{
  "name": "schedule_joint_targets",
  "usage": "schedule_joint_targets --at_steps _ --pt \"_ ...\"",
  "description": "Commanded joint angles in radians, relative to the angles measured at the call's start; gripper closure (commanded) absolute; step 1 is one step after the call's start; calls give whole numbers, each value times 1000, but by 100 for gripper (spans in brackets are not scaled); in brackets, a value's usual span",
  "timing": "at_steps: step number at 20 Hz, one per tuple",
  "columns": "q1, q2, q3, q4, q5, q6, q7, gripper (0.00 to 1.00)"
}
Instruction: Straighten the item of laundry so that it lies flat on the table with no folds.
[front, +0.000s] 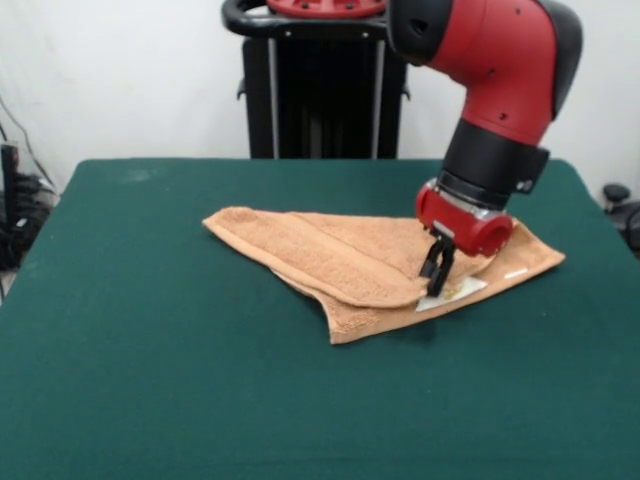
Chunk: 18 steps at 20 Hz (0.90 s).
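Observation:
The tan terry towel (340, 262) lies on the dark green table (150, 380), right of centre. It is folded: an upper layer lies diagonally across the lower one, and its corner ends under my gripper. A woven band runs along the upper layer. A white label (455, 293) shows beside the fingertips. My gripper (437, 285) points down from the red wrist, its black fingers (433, 262) close together and pinched on the corner of the upper layer, at table height.
The robot's black pedestal (320, 90) stands behind the table's far edge. The red arm (500, 70) comes down over the towel's right part. Cables and dark gear (15, 215) sit past the table's left edge.

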Motion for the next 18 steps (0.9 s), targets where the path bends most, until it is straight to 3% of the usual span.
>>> schedule_joint_targets --at_steps 1,4,8,18 --pt "-8 -182 149 277 -22 167 -49 100" --pt "-60 -262 228 388 -16 225 -88 100" --pt "-102 -294 295 468 -10 215 -90 100" --pt "-186 -254 451 602 38 72 0 100"
